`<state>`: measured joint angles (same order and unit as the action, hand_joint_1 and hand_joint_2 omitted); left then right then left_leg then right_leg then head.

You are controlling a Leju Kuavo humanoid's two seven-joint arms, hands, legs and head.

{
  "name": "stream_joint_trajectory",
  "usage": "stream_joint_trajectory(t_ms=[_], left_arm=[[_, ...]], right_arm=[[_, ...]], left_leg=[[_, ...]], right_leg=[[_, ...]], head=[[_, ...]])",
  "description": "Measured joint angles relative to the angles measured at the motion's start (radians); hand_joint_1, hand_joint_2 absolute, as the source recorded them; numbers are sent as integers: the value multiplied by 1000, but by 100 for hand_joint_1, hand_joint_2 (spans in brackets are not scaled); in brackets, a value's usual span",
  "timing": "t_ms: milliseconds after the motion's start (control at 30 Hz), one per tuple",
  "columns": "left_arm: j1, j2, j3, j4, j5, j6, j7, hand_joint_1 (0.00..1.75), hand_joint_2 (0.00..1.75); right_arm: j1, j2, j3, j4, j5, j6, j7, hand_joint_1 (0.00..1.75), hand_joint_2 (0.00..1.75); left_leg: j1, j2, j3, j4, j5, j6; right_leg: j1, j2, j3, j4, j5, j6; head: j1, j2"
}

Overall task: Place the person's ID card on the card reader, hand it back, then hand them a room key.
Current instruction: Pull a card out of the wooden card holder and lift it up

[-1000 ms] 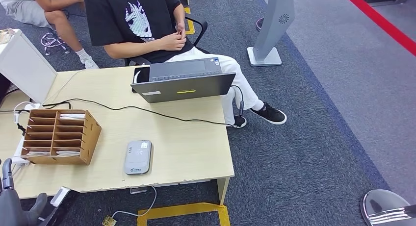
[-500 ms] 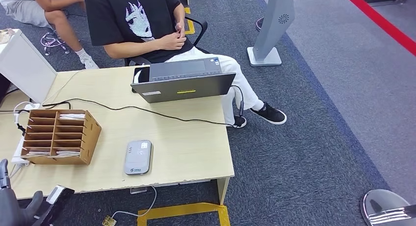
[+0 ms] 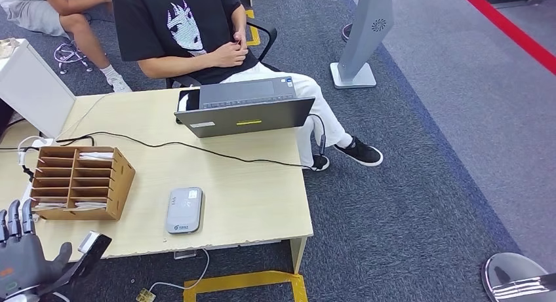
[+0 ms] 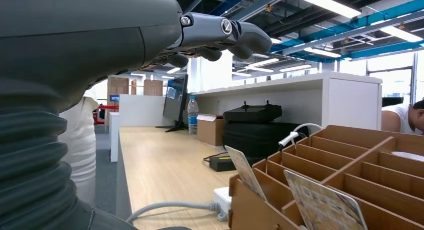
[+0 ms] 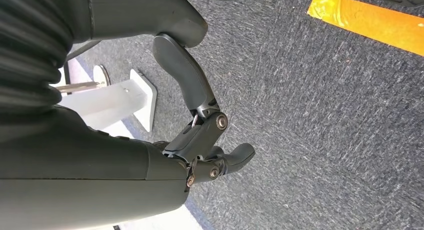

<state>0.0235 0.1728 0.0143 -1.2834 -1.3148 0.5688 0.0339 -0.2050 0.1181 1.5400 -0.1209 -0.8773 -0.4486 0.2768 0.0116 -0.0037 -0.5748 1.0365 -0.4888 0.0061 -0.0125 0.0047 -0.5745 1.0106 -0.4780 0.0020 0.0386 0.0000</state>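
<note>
The grey card reader [image 3: 184,210] lies flat near the table's front edge. Left of it stands a wooden pigeonhole rack [image 3: 79,183] with room key cards [image 4: 325,205] in its slots. My left hand [image 3: 23,259] is raised at the table's near left corner, beside the rack, fingers [image 4: 220,33] stretched out and apart, holding nothing. My right hand [image 5: 200,140] hangs over the carpet with its fingers loosely bent and its thumb apart, holding nothing. A person in a black T-shirt [image 3: 177,27] sits across the table with both hands [image 3: 233,52] together at the lap. I cannot make out an ID card.
An open grey laptop [image 3: 246,109] stands at the table's far edge with a black cable [image 3: 197,147] running across the wood. A white box [image 3: 36,86] and a power strip [image 4: 222,200] sit at the left. A second person [image 3: 59,14] sits behind. A grey stand [image 3: 360,46] rises on the carpet.
My left hand has risen and come slightly toward the table, its fingers now spread upright beside the rack. The person and the things on the table have not moved.
</note>
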Motion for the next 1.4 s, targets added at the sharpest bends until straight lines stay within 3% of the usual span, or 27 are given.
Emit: stream_joint_trajectory(t_ms=[833,1400], left_arm=[[-121,-46,-108,181,-9,1,-10,0,175],[-83,5,-106,166,29,5,24,0,175]], right_arm=[[-5,3,0,-4,11,2,-12,0,175],[-4,3,0,-4,-10,0,-18,0,175]], left_leg=[[0,0,0,0,0,0],[0,0,0,0,0,0]], right_leg=[[0,0,0,0,0,0],[0,0,0,0,0,0]], head=[[0,0],[0,0]])
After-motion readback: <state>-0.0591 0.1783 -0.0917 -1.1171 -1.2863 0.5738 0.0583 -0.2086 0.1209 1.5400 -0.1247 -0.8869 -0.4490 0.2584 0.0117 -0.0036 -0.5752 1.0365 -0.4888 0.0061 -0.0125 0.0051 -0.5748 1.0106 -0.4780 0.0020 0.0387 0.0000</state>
